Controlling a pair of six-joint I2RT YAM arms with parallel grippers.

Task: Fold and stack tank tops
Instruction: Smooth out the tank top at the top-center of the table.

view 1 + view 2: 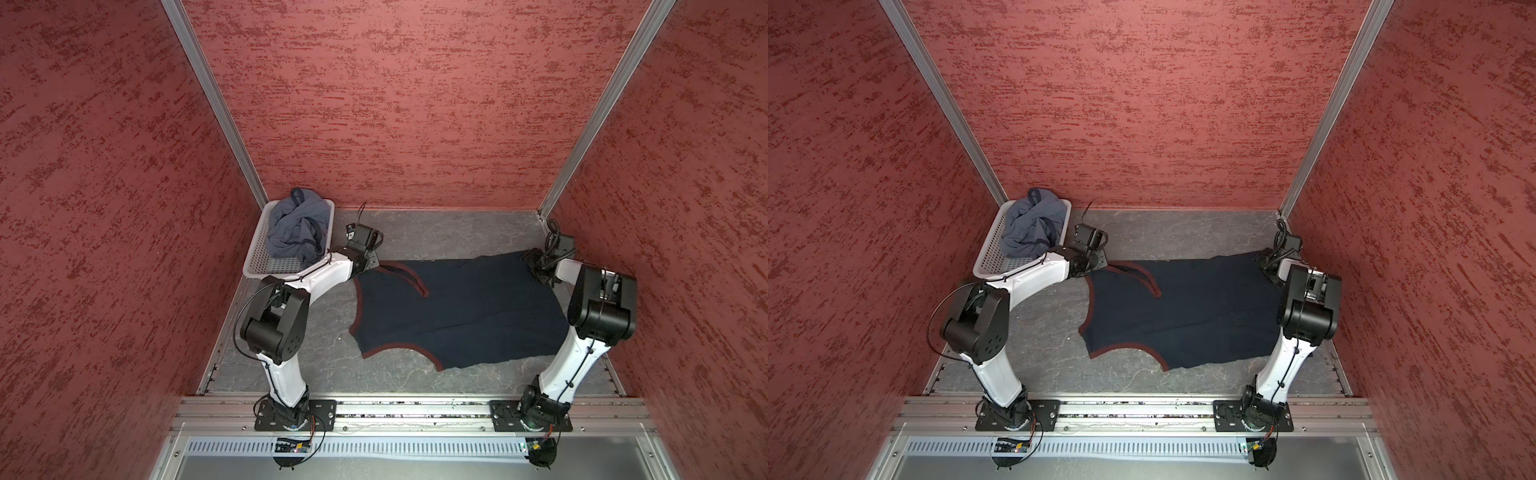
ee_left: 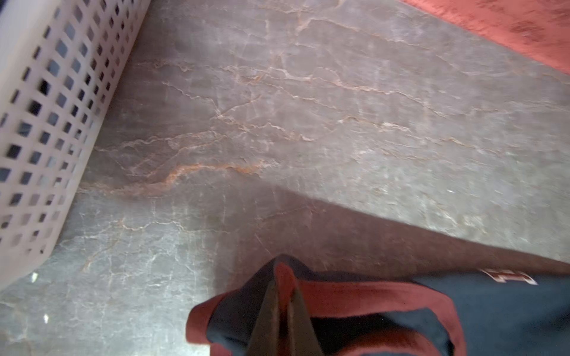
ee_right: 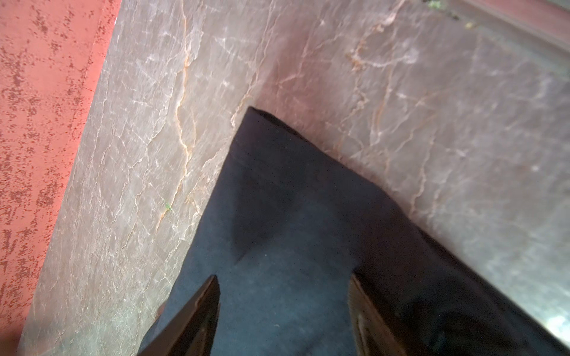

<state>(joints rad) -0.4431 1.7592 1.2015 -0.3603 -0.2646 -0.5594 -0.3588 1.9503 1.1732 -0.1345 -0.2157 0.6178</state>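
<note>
the dark navy cloth tank top with maroon trim (image 1: 465,311) lies spread for folding; the slate blue-grey cloth top (image 1: 293,228) sits in the white perforated plastic basket (image 1: 259,249). my left gripper (image 2: 282,296) pinches the navy strap tight to lift it, my right gripper (image 3: 283,292) stands open over the hem, holding nothing.

navy tank top (image 1: 457,307): maroon trim, spread on table (image 1: 436,232) | blue-grey tank top (image 1: 297,226): crumpled in white basket (image 1: 258,249)
</note>
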